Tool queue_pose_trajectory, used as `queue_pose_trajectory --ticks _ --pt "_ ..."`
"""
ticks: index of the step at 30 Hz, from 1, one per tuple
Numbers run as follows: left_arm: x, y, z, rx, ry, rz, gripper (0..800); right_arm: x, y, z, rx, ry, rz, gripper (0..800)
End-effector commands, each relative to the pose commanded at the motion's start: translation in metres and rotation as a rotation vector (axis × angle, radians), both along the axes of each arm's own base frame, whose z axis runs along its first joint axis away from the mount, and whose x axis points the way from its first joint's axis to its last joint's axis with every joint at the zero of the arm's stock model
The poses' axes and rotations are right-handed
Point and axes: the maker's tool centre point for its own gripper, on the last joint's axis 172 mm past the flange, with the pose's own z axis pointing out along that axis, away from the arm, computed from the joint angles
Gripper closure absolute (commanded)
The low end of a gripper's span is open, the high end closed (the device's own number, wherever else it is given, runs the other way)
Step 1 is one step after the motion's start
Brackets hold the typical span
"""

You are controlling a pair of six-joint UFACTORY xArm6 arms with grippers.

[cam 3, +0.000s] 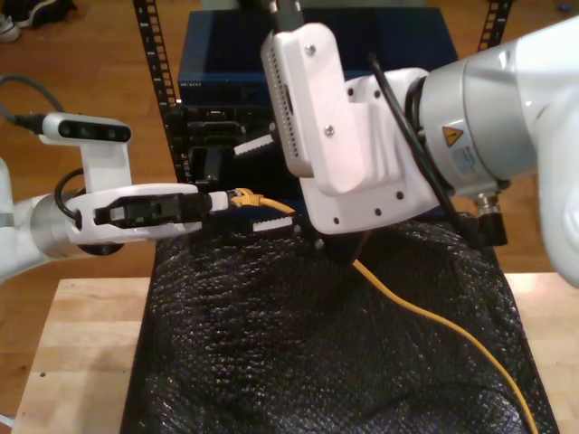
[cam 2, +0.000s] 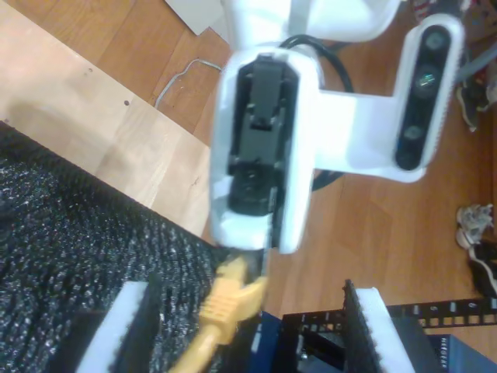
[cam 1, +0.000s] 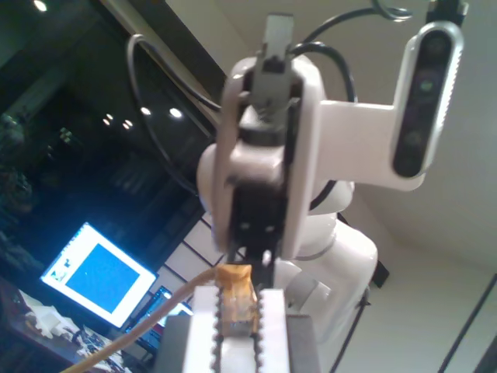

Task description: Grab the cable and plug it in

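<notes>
The yellow cable (cam 3: 434, 325) runs across the black mat and up to its plug end (cam 3: 242, 197). My first gripper (cam 3: 226, 200), on the arm at the exterior view's left, is shut on that plug end. In the first wrist view the yellow plug (cam 1: 233, 299) sits pinched between its toothed pads (cam 1: 206, 326). My second gripper (cam 3: 262, 185), on the large arm at the exterior view's right, is open. Its two toothed fingers (cam 2: 128, 326) stand wide apart on either side of the cable's yellow boot (cam 2: 229, 299), not touching it.
A black-framed rack with a blue device (cam 3: 317, 45) stands just behind the grippers, with dark ports (cam 3: 213, 136) facing the table. A black foam mat (cam 3: 298, 344) covers the wooden table (cam 3: 72, 344). Wooden floor lies beyond the table, with shoes (cam 2: 477, 221) on it.
</notes>
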Motion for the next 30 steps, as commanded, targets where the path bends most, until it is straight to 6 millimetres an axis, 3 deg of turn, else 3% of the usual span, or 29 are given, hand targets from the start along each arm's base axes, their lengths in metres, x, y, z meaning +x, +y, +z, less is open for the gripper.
queue_pose_trajectory --ticks 6,25,30 --pt "0.001 0.000 -0.001 0.001 0.013 -0.004 797 0.003 0.003 0.000 0.015 -0.026 -0.014 343" --pt "-0.005 0.005 0.004 -0.019 0.057 -0.055 789 0.001 0.006 0.009 0.037 -0.053 -0.019 361" --pt "-0.005 0.005 0.005 -0.023 0.058 -0.056 787 0.000 0.005 0.013 0.044 -0.058 -0.022 397"
